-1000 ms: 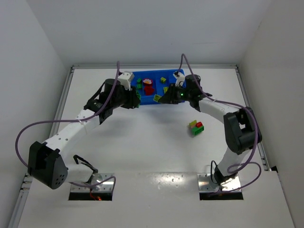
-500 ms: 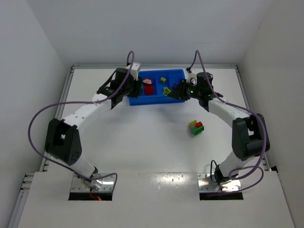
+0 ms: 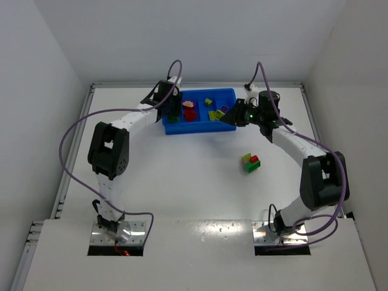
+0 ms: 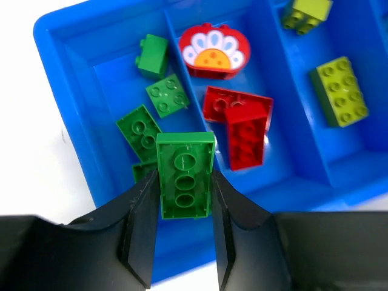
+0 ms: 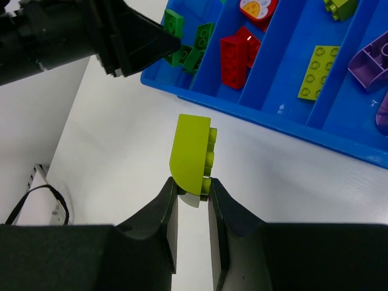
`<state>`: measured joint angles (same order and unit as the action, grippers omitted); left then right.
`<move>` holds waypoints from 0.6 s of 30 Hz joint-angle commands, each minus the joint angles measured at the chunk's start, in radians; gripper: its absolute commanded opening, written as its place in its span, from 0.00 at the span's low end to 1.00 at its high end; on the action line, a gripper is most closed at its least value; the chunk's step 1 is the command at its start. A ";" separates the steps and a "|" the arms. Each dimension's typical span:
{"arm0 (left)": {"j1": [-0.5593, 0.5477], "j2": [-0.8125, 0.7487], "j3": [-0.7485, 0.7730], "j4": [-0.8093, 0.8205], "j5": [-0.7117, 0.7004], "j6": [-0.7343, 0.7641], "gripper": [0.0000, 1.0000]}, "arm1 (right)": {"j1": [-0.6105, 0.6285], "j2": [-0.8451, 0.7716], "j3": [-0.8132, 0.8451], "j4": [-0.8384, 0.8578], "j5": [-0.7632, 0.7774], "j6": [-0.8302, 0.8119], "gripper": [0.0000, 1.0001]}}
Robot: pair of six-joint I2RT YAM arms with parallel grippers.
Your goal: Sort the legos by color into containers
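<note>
My left gripper (image 4: 183, 206) is shut on a green brick (image 4: 184, 176), held above the leftmost compartment of the blue tray (image 4: 79, 91). Four loose green legos (image 4: 167, 95) lie in that compartment. Red legos (image 4: 245, 130) fill the second one and yellow-green ones (image 4: 339, 91) the third. My right gripper (image 5: 193, 188) is shut on a yellow-green curved brick (image 5: 191, 154), over the white table just in front of the tray (image 5: 273, 121). Purple pieces (image 5: 370, 60) lie in the rightmost compartment. From above, the left gripper (image 3: 172, 110) is at the tray's left end and the right gripper (image 3: 226, 120) at its front right.
A stacked clump of green, red and yellow bricks (image 3: 251, 162) sits on the table right of centre, nearer than the tray (image 3: 200, 129). White walls close in the table on three sides.
The left arm has swung outward and back, carrying the green brick from the tray's front left corner to over its left compartment. The right gripper has shifted right along the tray's front with its brick.
</note>
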<state>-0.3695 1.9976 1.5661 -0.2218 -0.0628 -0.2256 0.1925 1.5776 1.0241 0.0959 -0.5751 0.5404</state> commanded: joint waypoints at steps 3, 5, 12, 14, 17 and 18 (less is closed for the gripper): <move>0.017 0.062 0.086 0.029 -0.038 0.003 0.44 | -0.005 -0.034 -0.001 0.024 -0.011 -0.023 0.00; 0.017 0.076 0.112 0.029 -0.038 0.003 0.61 | -0.005 -0.034 -0.001 0.024 -0.011 -0.034 0.00; 0.017 0.021 0.144 0.019 -0.016 0.003 0.77 | -0.005 0.001 0.042 0.013 0.012 -0.075 0.00; 0.017 -0.068 0.124 0.019 0.035 0.003 0.77 | 0.007 0.045 0.095 -0.007 0.053 -0.129 0.00; 0.004 -0.199 0.112 -0.002 0.063 0.003 0.77 | 0.025 0.120 0.201 -0.030 0.099 -0.155 0.00; 0.004 -0.229 0.112 -0.019 0.075 0.003 0.78 | 0.025 0.186 0.237 -0.041 0.110 -0.166 0.00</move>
<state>-0.3649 1.9697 1.6608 -0.2604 -0.0380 -0.2184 0.2058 1.6752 1.1431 0.0498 -0.5270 0.4385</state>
